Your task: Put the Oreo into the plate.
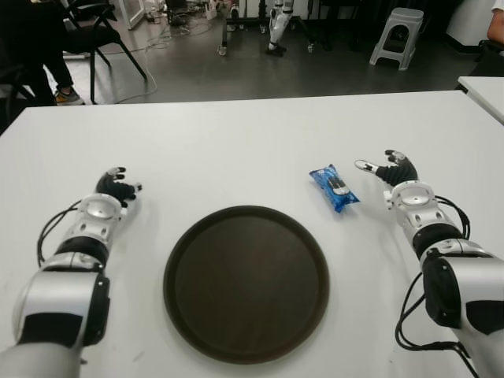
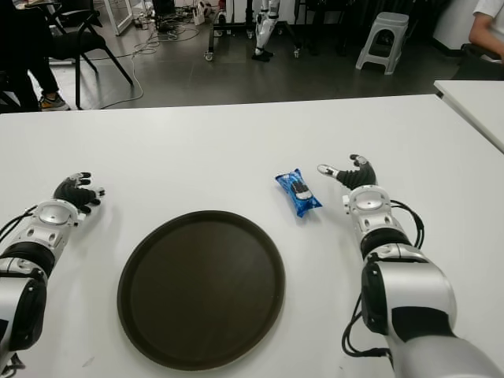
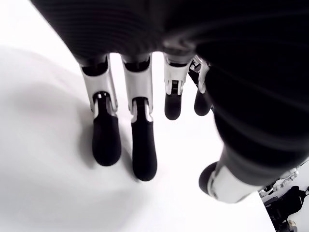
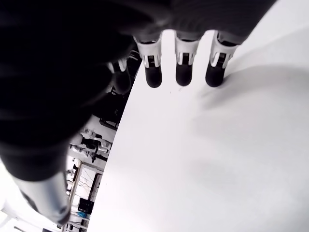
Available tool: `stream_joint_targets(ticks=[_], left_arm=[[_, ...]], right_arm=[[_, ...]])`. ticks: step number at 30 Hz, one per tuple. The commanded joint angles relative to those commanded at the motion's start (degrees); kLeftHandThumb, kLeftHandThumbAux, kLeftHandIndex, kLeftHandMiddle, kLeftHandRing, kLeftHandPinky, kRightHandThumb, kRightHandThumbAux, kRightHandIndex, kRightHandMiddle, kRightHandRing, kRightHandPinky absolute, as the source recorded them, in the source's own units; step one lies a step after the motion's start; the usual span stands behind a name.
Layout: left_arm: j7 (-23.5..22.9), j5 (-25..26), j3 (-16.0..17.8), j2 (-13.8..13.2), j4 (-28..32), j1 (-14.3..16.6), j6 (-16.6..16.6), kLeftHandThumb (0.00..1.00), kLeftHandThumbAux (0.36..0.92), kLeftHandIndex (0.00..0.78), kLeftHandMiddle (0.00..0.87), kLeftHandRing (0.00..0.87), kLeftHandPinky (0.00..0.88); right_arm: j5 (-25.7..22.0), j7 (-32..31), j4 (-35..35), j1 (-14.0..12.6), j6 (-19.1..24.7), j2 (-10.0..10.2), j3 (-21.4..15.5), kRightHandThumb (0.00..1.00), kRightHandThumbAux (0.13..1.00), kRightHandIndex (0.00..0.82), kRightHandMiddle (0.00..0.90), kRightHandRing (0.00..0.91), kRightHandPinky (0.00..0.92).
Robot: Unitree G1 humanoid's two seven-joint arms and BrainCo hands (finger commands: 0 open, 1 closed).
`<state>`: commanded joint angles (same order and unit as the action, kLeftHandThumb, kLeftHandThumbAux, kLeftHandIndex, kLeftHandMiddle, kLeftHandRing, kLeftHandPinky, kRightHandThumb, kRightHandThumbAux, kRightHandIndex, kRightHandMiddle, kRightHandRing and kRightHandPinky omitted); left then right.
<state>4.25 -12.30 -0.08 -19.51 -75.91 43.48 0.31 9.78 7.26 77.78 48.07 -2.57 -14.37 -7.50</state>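
Observation:
A blue Oreo packet [image 1: 334, 188] lies on the white table [image 1: 236, 150], just beyond the right rim of a round dark brown plate [image 1: 246, 282]. My right hand [image 1: 390, 169] is a short way to the right of the packet, fingers spread and holding nothing; its thumb points toward the packet without touching it. In the right wrist view the fingertips [image 4: 184, 73] extend over bare table. My left hand [image 1: 116, 186] shows at the plate's left, fingers relaxed and empty, with fingertips [image 3: 143, 154] over the white surface.
Beyond the table's far edge are a dark floor, a black chair [image 1: 94, 31] at the left, a grey stool [image 1: 400, 33] at the right, and a second white table [image 1: 484, 90] at the right edge.

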Motion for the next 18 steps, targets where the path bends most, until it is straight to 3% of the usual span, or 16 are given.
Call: stream_joint_targets(ticks=[8, 9, 10, 13, 18], left_arm=[[-0.36, 0.9, 0.81, 0.01, -0.06, -0.06, -0.12, 0.196, 0.754, 0.113, 0.133, 0.169, 0.22], [-0.41, 1.04, 0.97, 0.0, -0.07, -0.11, -0.28, 0.2, 0.756, 0.114, 0.132, 0.17, 0.22], [-0.39, 1.1, 1.07, -0.04, -0.08, -0.18, -0.42, 0.202, 0.757, 0.115, 0.132, 0.17, 0.221], [-0.32, 0.84, 0.94, -0.1, -0.09, -0.21, -0.48, 0.204, 0.753, 0.114, 0.132, 0.172, 0.225], [-0.39, 0.62, 0.78, -0.15, -0.06, -0.31, -0.79, 0.202, 0.752, 0.108, 0.129, 0.166, 0.213]], right_arm=[[1.26, 0.03, 0.0, -0.16, -0.45, -0.13, 1.3, 0.058, 0.744, 0.177, 0.217, 0.257, 0.306], [1.4, 0.01, 0.0, -0.16, -0.49, -0.13, 1.42, 0.06, 0.758, 0.196, 0.309, 0.368, 0.411], [1.55, 0.0, 0.0, -0.19, -0.54, -0.1, 1.55, 0.061, 0.763, 0.203, 0.343, 0.408, 0.449], [1.83, 0.22, -0.01, -0.29, -0.82, 0.01, 1.79, 0.071, 0.787, 0.245, 0.559, 0.627, 0.654], [2.44, 0.83, -0.01, -0.42, -1.27, 0.03, 2.58, 0.056, 0.815, 0.263, 0.676, 0.739, 0.744]])
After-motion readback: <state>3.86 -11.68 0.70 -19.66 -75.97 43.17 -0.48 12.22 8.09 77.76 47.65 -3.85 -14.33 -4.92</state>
